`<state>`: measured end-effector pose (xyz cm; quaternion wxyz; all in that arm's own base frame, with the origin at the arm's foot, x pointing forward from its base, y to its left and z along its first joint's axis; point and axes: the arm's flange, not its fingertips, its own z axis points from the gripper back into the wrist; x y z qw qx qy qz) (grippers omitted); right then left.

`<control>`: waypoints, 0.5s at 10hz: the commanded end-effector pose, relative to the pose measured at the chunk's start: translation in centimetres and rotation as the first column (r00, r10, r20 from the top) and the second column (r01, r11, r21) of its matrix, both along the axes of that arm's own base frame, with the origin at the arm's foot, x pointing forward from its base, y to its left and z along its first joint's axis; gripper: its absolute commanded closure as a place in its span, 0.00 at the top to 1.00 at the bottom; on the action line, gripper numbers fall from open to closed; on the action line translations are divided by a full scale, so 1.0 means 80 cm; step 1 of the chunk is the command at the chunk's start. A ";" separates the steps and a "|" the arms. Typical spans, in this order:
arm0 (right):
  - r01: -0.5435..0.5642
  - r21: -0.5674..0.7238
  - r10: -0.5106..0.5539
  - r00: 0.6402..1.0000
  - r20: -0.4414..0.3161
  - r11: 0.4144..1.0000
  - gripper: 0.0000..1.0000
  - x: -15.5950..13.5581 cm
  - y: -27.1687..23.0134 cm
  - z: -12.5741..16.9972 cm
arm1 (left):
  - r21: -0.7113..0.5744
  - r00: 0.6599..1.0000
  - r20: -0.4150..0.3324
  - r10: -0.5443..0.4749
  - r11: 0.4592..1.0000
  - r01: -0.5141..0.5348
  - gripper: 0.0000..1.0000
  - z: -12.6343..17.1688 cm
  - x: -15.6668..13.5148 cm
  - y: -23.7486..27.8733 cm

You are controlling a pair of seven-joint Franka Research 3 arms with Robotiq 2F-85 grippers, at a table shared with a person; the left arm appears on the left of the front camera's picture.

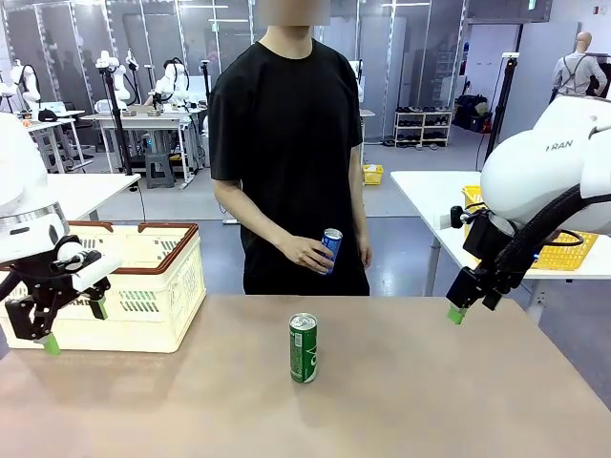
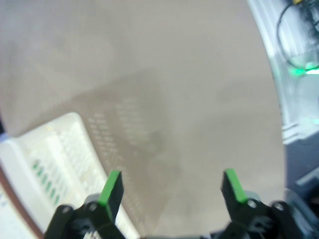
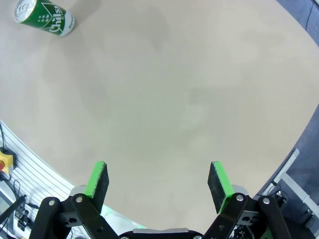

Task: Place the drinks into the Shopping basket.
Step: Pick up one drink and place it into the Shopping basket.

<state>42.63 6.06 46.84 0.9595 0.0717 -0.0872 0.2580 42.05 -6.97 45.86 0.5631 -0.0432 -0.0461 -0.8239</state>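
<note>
My left gripper [image 1: 74, 324] hangs at the near left of the counter [image 1: 430, 401], jaws spread wide with nothing between them. It is just in front of the cream Shopping basket [image 1: 153, 286], which sits on the counter's left end, its brown rim level with the gripper's wrist. In the left wrist view the basket's slotted wall lies to one side of the fingers, with bare counter beyond.

My right gripper [image 1: 473, 307] hovers over the counter's far right edge, its jaws also wide apart and empty, with plain counter beneath.

A green can [image 1: 304, 348] stands upright near the middle of the counter. It is right of the basket and well apart from both grippers.

At the far side, a person [image 1: 286, 143] stands holding a blue can [image 1: 330, 248] in one hand [image 1: 307, 254], above the counter's far edge.
</note>
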 end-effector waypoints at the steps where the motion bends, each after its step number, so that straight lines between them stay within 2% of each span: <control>1: -0.008 -0.011 0.008 1.000 -0.001 1.000 1.00 0.000 -0.002 0.003 | -0.030 0.997 0.015 -0.081 0.996 0.082 1.00 0.012 -0.026 -0.036; 3: -0.008 -0.011 0.008 1.000 -0.001 1.000 1.00 0.000 -0.002 0.003 | -0.045 0.981 0.018 -0.192 0.980 0.193 1.00 0.034 -0.051 -0.093; 5: -0.008 -0.011 0.008 1.000 -0.001 1.000 1.00 0.000 -0.002 0.003 | -0.043 0.953 0.039 -0.300 0.952 0.302 1.00 0.058 -0.052 -0.166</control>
